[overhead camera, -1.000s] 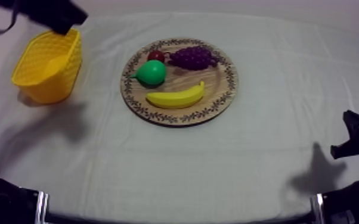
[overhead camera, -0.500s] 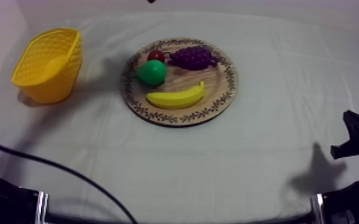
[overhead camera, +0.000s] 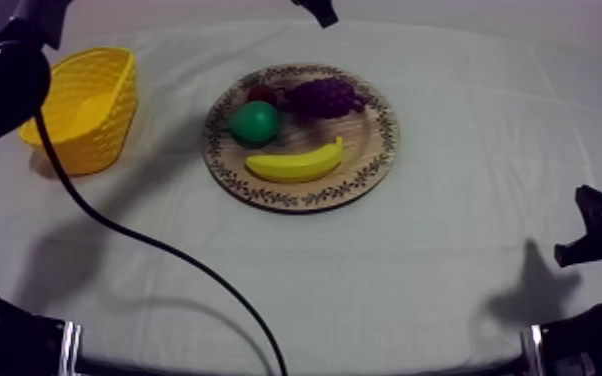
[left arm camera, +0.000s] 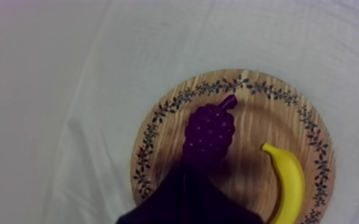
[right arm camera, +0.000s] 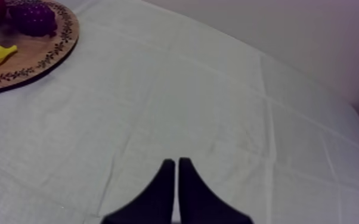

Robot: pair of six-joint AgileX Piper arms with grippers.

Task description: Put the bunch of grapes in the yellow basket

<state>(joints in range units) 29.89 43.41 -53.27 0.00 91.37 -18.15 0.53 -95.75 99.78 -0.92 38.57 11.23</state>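
Hovering over the bunch of grapes [left arm camera: 209, 132], far side of the wooden board [left arm camera: 259, 113], left end effector [left arm camera: 185, 176] clenched empty. Might just shove them into the small red fruit [overhead camera: 261, 93] if lowered without opening.

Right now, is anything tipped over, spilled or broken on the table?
Nothing stands out. The bunch of grapes, pear, banana and small red fruit all lie on the wooden board, and the yellow basket sits beside it, nothing spilled.
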